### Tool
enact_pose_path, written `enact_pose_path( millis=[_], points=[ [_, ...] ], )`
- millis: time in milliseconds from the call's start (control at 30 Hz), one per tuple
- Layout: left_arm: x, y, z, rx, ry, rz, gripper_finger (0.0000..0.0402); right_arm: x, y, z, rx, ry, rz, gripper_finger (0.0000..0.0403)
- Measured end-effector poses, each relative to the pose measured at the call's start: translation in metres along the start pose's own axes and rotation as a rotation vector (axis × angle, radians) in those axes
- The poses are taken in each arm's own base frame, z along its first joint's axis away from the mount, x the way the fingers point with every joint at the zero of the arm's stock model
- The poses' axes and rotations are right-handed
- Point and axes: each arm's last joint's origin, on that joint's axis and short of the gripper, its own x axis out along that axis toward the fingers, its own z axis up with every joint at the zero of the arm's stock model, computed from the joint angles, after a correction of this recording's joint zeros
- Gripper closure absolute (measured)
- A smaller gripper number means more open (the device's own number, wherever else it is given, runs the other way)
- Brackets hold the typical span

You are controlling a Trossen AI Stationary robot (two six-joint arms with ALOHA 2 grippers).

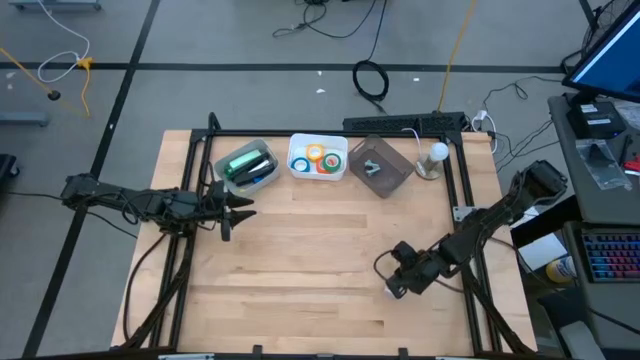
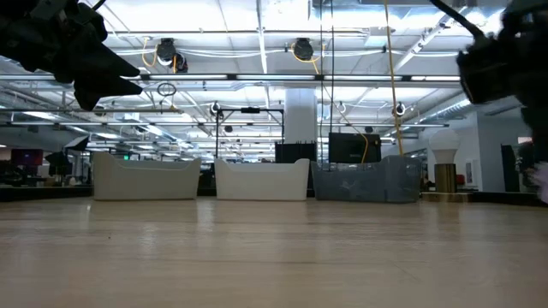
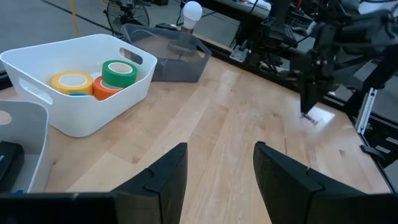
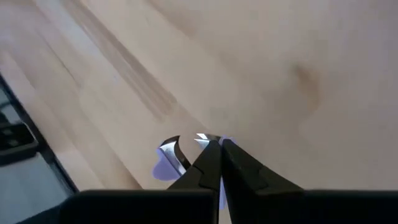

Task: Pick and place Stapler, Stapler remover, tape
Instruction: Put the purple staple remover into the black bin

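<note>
right gripper (image 4: 214, 144) clamped on stapler remover (image 4: 169, 158), right of table's centre | left gripper (image 3: 216, 163) parted, empty

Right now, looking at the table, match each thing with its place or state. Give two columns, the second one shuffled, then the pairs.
1 tape rolls
2 left gripper
3 right gripper
4 grey bin

A fingers shut
B beside the white tub, on the right arm's side
C fingers apart, nothing between them
D inside the white tub

Pairs: 1-D, 2-C, 3-A, 4-B

tape (image 1: 318, 158) in middle bin (image 1: 318, 172); bins left, right
</note>
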Motion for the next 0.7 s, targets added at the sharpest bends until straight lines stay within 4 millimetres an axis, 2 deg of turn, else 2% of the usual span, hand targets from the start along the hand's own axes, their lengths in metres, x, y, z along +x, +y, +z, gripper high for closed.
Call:
enact_pose_path(
  millis=[267, 700],
  points=[
    [0.000, 0.000, 0.000, -0.001, -0.001, 0.000, 0.0220, -0.028, 0.000, 0.045, -0.048, -0.153, 0.093, 0.0403],
    [0.000, 0.000, 0.000, -0.001, 0.000, -0.001, 0.0220, -0.093, -0.017, 0.115, -0.084, -0.492, 0.287, 0.0403]
  ],
)
